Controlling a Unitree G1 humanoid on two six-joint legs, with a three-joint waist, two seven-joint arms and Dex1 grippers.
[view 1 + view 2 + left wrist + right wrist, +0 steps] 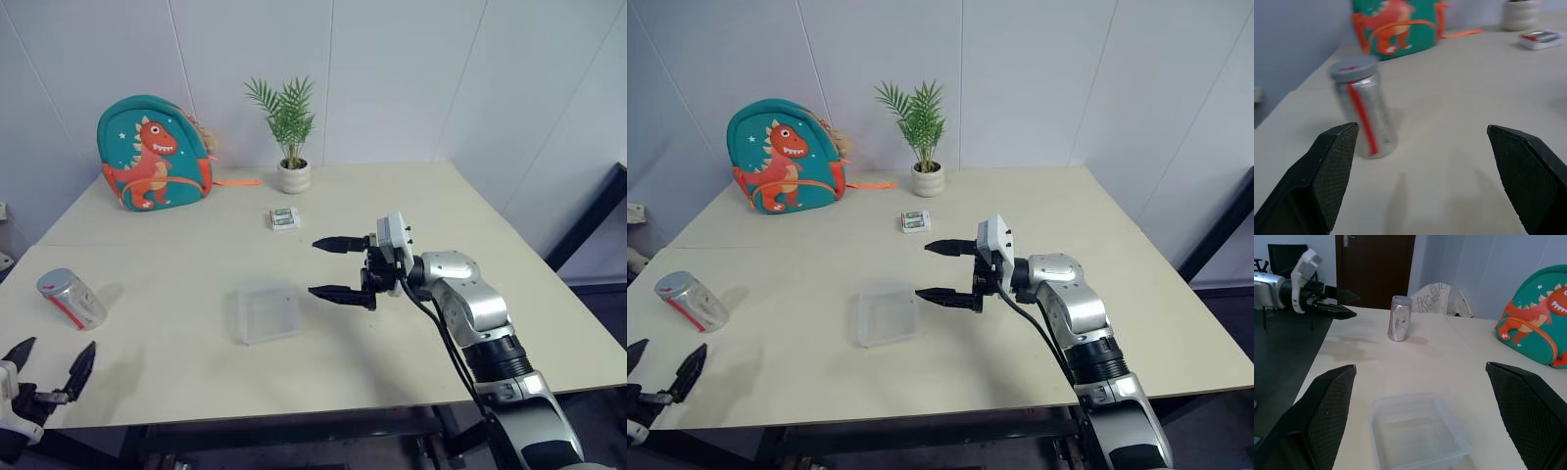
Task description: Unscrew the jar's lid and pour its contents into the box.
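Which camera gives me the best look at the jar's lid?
The left wrist view: the lid is closest there, grey, still on the jar. Both eye views show it small at the table's left edge; the right wrist view shows it far off.

On the desk (411, 206): one jar (72, 298) with one grey lid (1353, 68), one clear plastic box (267, 311), one dinosaur backpack (152, 154), one potted plant (290, 132), one small green-and-white packet (285, 218). Two robot claws: left (49, 364), right (333, 267).
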